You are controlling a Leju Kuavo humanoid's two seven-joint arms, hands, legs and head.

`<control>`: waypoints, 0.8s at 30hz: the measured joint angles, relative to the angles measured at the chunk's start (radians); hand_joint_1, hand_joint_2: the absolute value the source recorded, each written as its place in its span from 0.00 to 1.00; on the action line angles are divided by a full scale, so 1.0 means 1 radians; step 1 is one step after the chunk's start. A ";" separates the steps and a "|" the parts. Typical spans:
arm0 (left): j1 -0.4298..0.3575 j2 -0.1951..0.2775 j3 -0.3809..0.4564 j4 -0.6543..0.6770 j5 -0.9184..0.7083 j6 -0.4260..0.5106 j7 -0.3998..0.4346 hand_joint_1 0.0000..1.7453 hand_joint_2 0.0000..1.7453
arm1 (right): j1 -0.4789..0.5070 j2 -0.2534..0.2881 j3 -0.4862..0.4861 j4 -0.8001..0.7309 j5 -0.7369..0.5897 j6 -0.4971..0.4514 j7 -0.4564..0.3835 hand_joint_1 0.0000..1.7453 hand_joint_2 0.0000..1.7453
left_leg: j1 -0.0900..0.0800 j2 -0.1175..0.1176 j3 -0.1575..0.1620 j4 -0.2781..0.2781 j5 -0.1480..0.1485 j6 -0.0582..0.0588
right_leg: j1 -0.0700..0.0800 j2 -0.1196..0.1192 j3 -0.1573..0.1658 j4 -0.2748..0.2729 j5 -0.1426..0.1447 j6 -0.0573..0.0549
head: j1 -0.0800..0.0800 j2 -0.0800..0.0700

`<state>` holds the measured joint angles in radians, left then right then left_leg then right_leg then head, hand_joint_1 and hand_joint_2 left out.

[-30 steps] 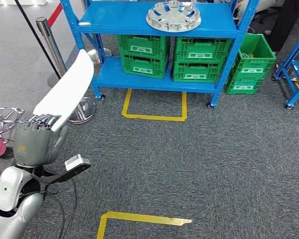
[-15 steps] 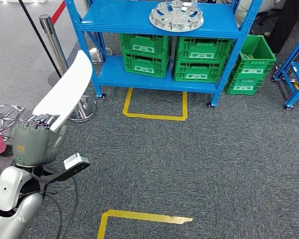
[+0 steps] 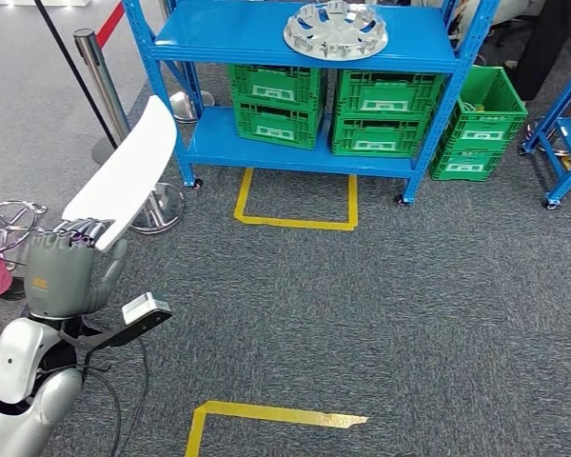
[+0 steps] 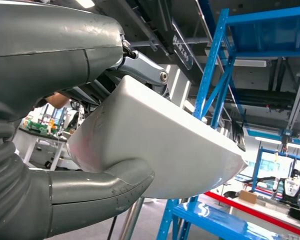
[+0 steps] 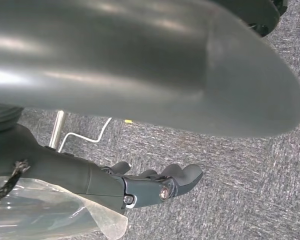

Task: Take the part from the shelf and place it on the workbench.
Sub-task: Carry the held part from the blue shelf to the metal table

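Note:
My left hand (image 3: 64, 271) grips the white curved part (image 3: 125, 171) by its near end at the left of the head view. The part slants up and away from the hand towards the blue shelf (image 3: 268, 38). In the left wrist view the thumb (image 4: 99, 192) lies under the white part (image 4: 160, 145) and the darker fingers press on its other side. My right hand (image 5: 156, 185) hangs over the grey carpet with its fingers loosely apart and nothing in it.
A silver hubcap (image 3: 335, 29) lies on the shelf's upper board, with green crates (image 3: 275, 105) below and another (image 3: 483, 124) on the floor to the right. A chrome stanchion (image 3: 99, 76) stands by the part. Yellow tape (image 3: 275, 414) marks the carpet.
The whole picture has shifted slightly, so the camera has moved a little. My left hand keeps the same hold on the white part.

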<state>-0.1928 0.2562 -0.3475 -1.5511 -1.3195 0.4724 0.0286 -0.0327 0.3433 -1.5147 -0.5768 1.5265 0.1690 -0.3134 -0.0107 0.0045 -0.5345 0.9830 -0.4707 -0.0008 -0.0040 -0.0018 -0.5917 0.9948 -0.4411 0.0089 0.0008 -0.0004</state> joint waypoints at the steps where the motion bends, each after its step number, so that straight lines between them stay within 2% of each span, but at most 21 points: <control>1: 0.000 0.000 0.000 0.000 0.000 0.000 0.000 1.00 1.00 | 0.000 0.000 0.001 0.000 -0.002 0.000 0.002 0.00 0.00 | 0.000 0.000 0.000 0.000 0.000 0.000 | 0.000 0.000 0.000 0.000 0.000 0.000 | 0.000 0.000; 24: -0.001 0.000 0.000 0.000 0.000 0.001 -0.003 1.00 1.00 | 0.005 -0.002 0.056 0.000 -0.011 -0.014 0.021 0.00 0.00 | 0.000 0.000 -0.001 0.000 0.000 0.000 | 0.000 0.000 -0.001 0.000 0.000 0.000 | 0.000 0.000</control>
<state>-0.1941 0.2560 -0.3471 -1.5507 -1.3199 0.4730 0.0259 -0.0280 0.3418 -1.4588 -0.5768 1.5156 0.1545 -0.2926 -0.0108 0.0046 -0.5350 0.9830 -0.4706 -0.0007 -0.0040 -0.0017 -0.5925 0.9948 -0.4411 0.0088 0.0011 -0.0004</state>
